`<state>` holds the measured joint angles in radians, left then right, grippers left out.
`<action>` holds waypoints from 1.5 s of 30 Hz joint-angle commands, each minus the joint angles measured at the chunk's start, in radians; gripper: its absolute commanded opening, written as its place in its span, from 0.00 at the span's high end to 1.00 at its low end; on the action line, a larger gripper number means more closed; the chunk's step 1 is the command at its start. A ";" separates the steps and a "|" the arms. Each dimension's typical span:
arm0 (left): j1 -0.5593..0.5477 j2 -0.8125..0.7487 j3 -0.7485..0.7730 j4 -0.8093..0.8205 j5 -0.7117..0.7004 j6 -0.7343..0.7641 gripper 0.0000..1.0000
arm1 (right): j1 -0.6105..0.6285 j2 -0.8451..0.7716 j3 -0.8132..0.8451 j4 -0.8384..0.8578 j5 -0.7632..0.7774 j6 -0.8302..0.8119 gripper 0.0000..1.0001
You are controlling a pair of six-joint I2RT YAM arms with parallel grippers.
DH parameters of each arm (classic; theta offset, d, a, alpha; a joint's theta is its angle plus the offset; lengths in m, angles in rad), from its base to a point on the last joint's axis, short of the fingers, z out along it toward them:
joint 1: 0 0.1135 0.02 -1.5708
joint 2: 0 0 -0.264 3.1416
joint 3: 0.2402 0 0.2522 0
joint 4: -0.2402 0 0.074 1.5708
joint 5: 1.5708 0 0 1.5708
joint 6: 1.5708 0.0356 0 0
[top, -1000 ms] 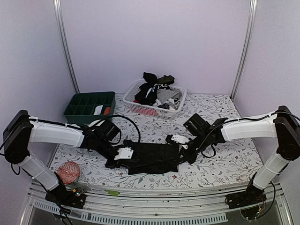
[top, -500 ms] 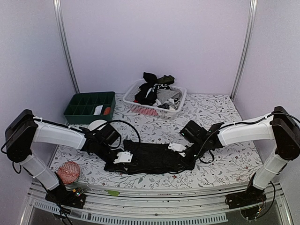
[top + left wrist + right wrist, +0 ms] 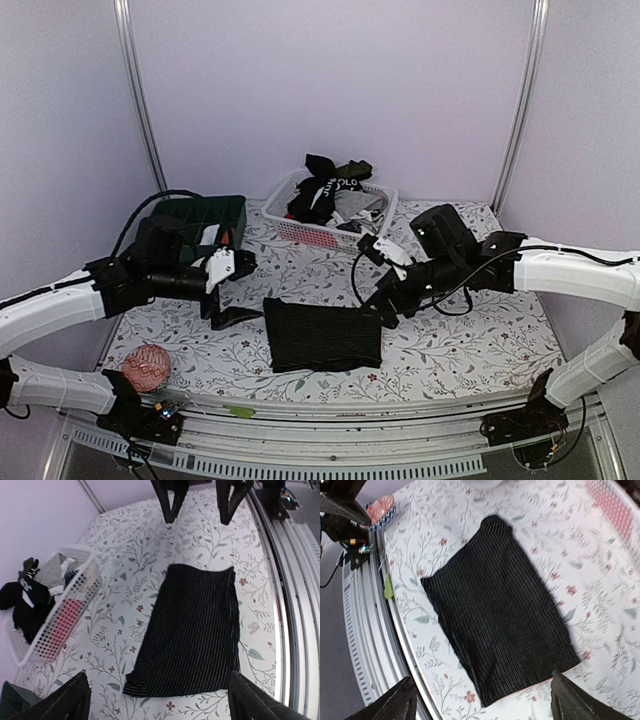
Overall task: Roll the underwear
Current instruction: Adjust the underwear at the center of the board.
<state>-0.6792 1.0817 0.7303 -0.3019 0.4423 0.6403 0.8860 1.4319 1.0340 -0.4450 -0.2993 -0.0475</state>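
Now the black ribbed underwear point(image 3: 322, 335) lies flat, unrolled.

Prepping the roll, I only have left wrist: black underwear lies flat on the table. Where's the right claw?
Observer: Right claw is open, hovering at the underwear's right edge, nothing held.
Operator: Obstacles near the front?
Observer: A red patterned ball sits at the table's near-left corner, apart from the underwear.
Operator: Anything else?
Observer: A small green scrap lies on the front rail.
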 commanded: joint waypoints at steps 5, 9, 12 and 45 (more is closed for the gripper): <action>0.013 -0.024 0.045 0.226 -0.054 -0.306 0.04 | -0.039 -0.095 -0.002 0.327 0.172 0.327 0.01; 0.055 0.149 0.156 0.113 0.200 -0.450 0.04 | -0.072 0.044 0.046 0.308 -0.052 0.408 0.01; 0.086 0.228 0.136 0.195 0.357 -0.555 0.04 | -0.081 0.153 0.031 0.348 -0.183 0.518 0.01; 0.268 0.631 0.208 -0.049 0.636 -0.338 0.07 | -0.246 0.277 -0.173 0.693 -0.580 0.835 0.03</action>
<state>-0.3943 1.8729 0.9928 -0.2855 1.0626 0.2070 0.6037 1.8442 0.8394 0.3321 -0.8486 0.8074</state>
